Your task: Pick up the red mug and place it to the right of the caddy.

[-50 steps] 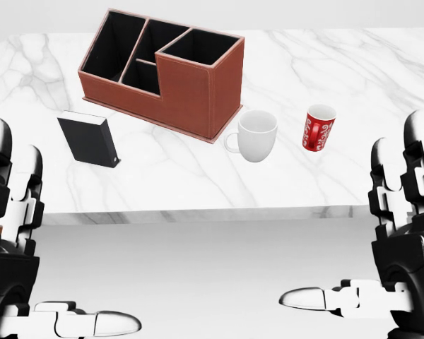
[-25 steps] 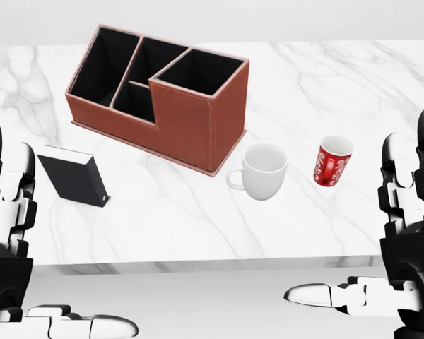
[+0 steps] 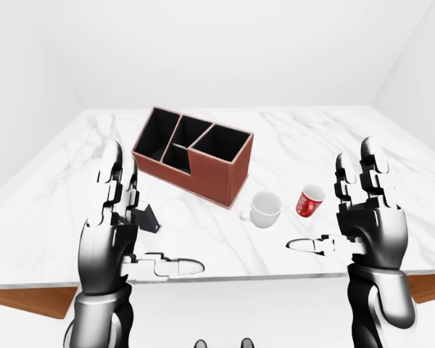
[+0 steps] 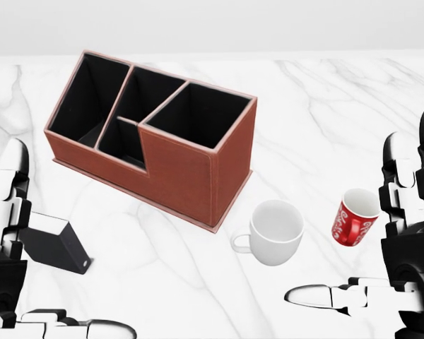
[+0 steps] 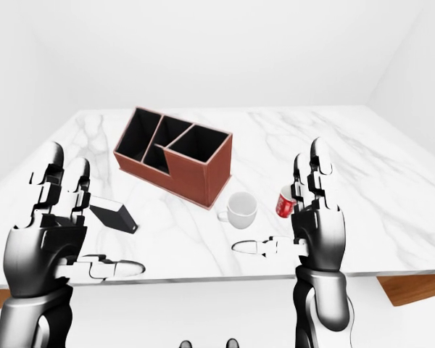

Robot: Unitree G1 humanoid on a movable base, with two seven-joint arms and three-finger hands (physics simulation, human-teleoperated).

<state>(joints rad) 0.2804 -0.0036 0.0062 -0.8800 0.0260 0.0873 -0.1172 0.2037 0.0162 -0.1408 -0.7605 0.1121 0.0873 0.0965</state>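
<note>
The red mug (image 4: pixel 355 217) with white pattern stands on the white marble table (image 4: pixel 325 106), right of a white mug (image 4: pixel 274 231). The brown caddy (image 4: pixel 155 138) with several black compartments stands left of both mugs. My right hand (image 4: pixel 403 254) is open, raised at the right edge of the head view, just right of the red mug, thumb pointing left. My left hand (image 3: pixel 123 217) is open, raised at the left, apart from everything. Neither hand holds anything.
A small black box (image 4: pixel 53 244) lies on the table below the caddy's left end, next to my left hand. The white mug stands between the caddy and the red mug. The table's near edge (image 3: pixel 232 279) shows in the left-eye view.
The whole picture has shifted: the camera has moved closer to the table, so the caddy and mugs appear larger and lower. The things on the table have not moved.
</note>
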